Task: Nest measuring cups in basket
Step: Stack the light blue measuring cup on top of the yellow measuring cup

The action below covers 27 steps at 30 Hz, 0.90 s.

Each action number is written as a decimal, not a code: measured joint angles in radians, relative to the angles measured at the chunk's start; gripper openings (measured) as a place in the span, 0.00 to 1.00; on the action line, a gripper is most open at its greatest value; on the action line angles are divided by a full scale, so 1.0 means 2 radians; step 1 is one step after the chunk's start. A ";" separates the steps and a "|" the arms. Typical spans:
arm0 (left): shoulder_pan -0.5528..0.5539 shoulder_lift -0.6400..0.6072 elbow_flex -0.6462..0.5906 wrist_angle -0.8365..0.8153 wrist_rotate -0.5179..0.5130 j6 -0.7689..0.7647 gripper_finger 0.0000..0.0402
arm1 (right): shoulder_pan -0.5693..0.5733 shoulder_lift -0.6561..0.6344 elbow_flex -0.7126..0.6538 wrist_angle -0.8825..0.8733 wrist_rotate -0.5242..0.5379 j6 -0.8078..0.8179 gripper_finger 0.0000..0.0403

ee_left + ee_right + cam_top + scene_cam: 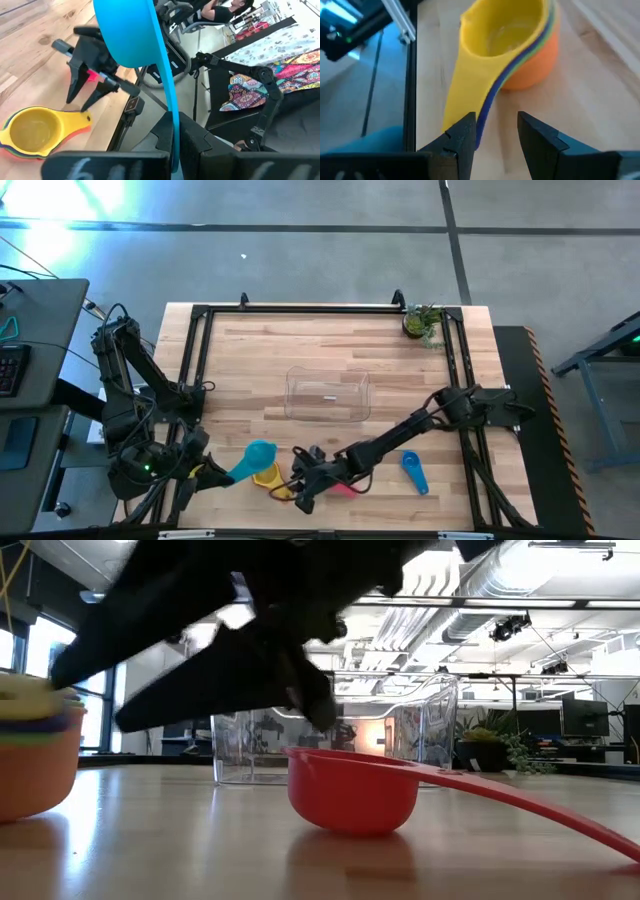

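My left gripper (218, 472) sits at the table's near-left corner, shut on a teal measuring cup (259, 454). Beside that cup a nested stack of cups, yellow on top (268, 476), rests on its orange bottom cup (535, 70). My right gripper (495, 132) is open and low over the table, one finger on each side of the free end of the stack's handles (470, 100). A coral cup (350, 790) sits upright on the wood under the right arm. A blue cup (415, 472) lies to its right. The clear basket (328, 395) stands mid-table. My left gripper pinches the teal cup's flat handle (172, 125) between its two fingers, which lie along the handle. The bowl (125, 30) sticks out beyond the fingertips, lifted clear of the table. My right gripper: one finger (465, 135) is right at the handles' end; I cannot tell whether it touches.
A small potted plant (422, 322) stands at the far right corner. A black frame (300, 308) runs along the table's edges. Bare wood lies between the basket and the cups. A desk with a keyboard (10, 365) is off the table's left side.
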 joint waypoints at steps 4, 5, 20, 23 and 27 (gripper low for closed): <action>0.000 0.000 0.000 0.001 0.001 -0.004 0.01 | 0.000 0.025 0.071 -0.094 0.013 -0.022 0.34; 0.000 0.000 0.000 0.001 0.001 -0.004 0.01 | 0.000 0.027 0.087 -0.112 0.018 -0.031 0.34; 0.000 0.000 0.000 0.003 0.002 -0.004 0.01 | 0.002 0.034 0.173 -0.220 0.048 -0.031 0.34; 0.000 0.000 0.000 0.003 0.003 -0.004 0.01 | 0.002 0.039 0.173 -0.225 0.054 -0.026 0.34; 0.000 0.000 0.000 0.003 0.003 -0.004 0.01 | 0.002 0.051 0.173 -0.221 0.052 -0.017 0.34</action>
